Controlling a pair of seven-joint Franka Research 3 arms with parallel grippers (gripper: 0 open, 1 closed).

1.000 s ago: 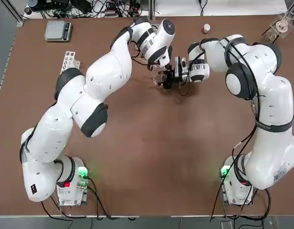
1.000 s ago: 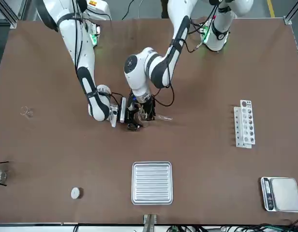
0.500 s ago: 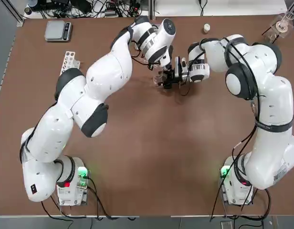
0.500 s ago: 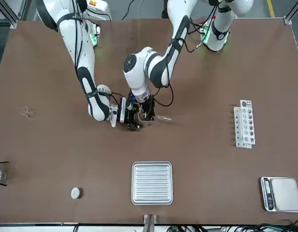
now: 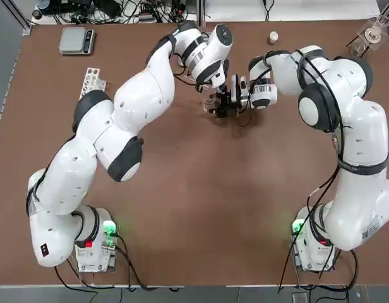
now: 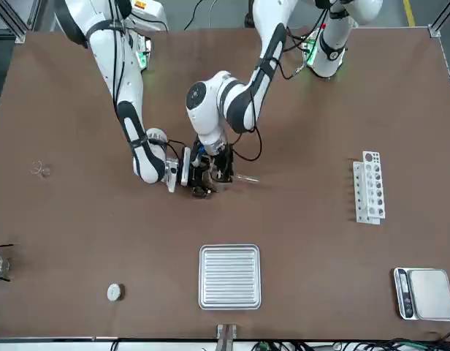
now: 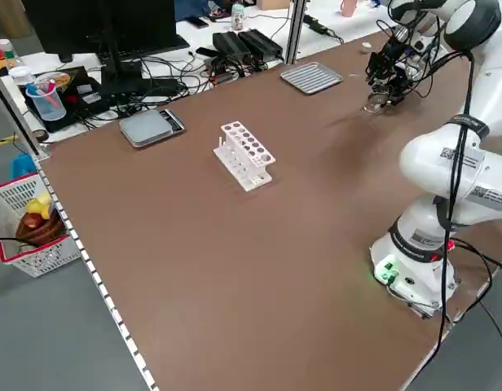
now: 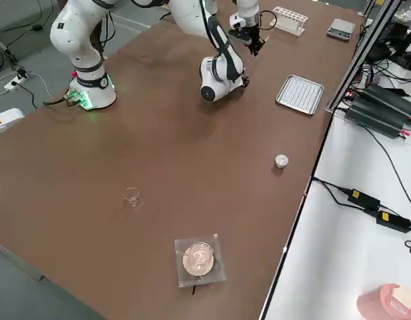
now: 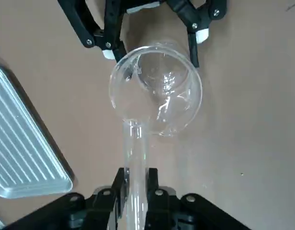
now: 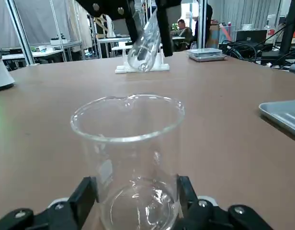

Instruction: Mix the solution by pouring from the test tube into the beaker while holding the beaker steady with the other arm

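The beaker (image 10: 130, 158), a small clear glass cylinder, stands on the brown table (image 5: 201, 189) near its far middle. My right gripper (image 5: 227, 101) comes in from the side and is shut on the beaker's lower wall. Just above it, my left gripper (image 6: 223, 164) is shut on the test tube (image 9: 135, 158). The tube is tipped nearly level, with its open mouth over the beaker's rim (image 9: 157, 91). In the right wrist view the test tube (image 10: 145, 45) slants down towards the beaker from the left gripper's black fingers (image 10: 133, 19). I see no liquid.
A white rack (image 6: 370, 186) with round holes and a scale (image 6: 426, 292) lie towards my left. A ribbed metal tray (image 6: 229, 276) sits beyond the beaker. Towards my right are a small white disc (image 6: 115, 292), a tiny glass vessel (image 6: 40, 170) and a flask (image 8: 199, 259).
The left wrist has shifted slightly above the beaker, with the test tube still in its grip. The beaker and the right gripper have stayed put.
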